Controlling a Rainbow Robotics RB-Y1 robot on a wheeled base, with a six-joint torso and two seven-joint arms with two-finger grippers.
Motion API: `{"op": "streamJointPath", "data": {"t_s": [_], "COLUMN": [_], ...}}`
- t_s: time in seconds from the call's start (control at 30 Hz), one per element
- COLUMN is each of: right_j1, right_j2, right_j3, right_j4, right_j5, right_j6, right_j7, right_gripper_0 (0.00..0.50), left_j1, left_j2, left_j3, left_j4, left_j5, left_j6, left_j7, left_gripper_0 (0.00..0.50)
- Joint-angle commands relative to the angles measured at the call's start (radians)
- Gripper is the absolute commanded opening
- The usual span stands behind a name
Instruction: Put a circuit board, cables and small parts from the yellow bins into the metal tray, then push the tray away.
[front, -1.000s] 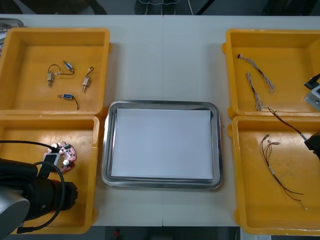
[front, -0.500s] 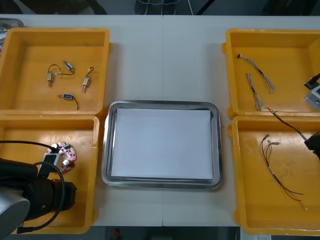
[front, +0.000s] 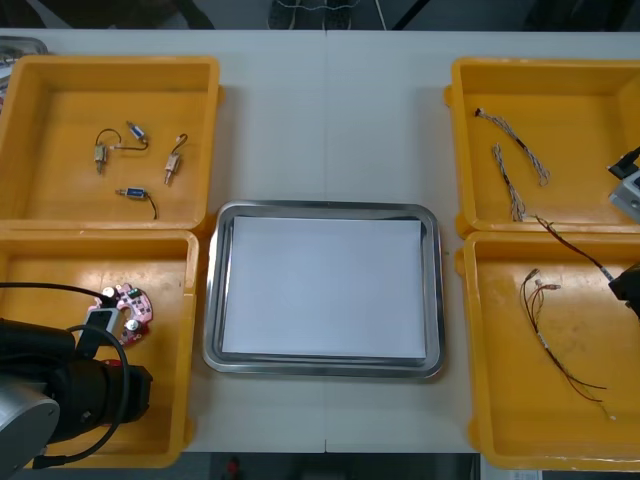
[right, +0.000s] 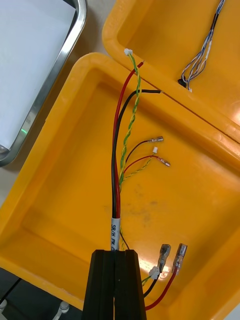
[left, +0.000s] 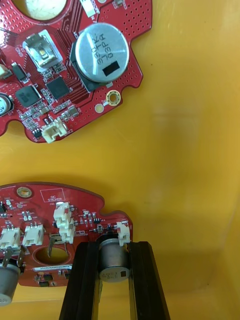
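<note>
Left wrist view: the left gripper (left: 112, 248) grips a red circuit board (left: 45, 200) by its metal cylinder (left: 112, 261). The right gripper (right: 116, 254) pinches a cable (right: 116, 190) over a yellow bin (right: 60, 190).

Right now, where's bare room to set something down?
The metal tray is bare inside, as is the table between the far left bin and far right bin. Crowded: near left bin, left gripper shut on a circuit board; near right bin, right gripper shut on a red and yellow cable.

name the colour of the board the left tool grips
Red: the round circuit board in the left tool shows best in the left wrist view.
</note>
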Motion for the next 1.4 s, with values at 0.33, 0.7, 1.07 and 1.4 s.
{"op": "streamJointPath", "data": {"t_s": [0.33, 0.7, 1.07, 1.4], "right_j1": [-0.017, -0.017, -0.017, -0.016], "right_j2": [-0.041, -0.041, -0.041, -0.041], "right_j3": [0.005, 0.005, 0.005, 0.005], "right_j4": [-0.023, -0.023, -0.023, -0.025], "right_j5": [-0.006, -0.006, -0.006, -0.006], "right_j6": [0.004, 0.006, 0.007, 0.010], "right_j7": [0.006, 0.006, 0.006, 0.004], "right_gripper_0": [0.000, 0.000, 0.000, 0.000], "left_j1": [-0.022, -0.103, -0.216, -0.347], "left_j2": [0.054, 0.193, 0.276, 0.281], "left_j3": [0.172, 0.305, 0.376, 0.281], "left_j4": [-0.179, -0.206, -0.206, -0.205], "left_j5": [0.174, 0.382, 0.531, 0.528], "left_j6": [0.261, 0.352, 0.479, 0.490], "left_j7": [-0.057, -0.035, -0.012, 0.011], "left_gripper_0": [0.000, 0.000, 0.000, 0.000]}}
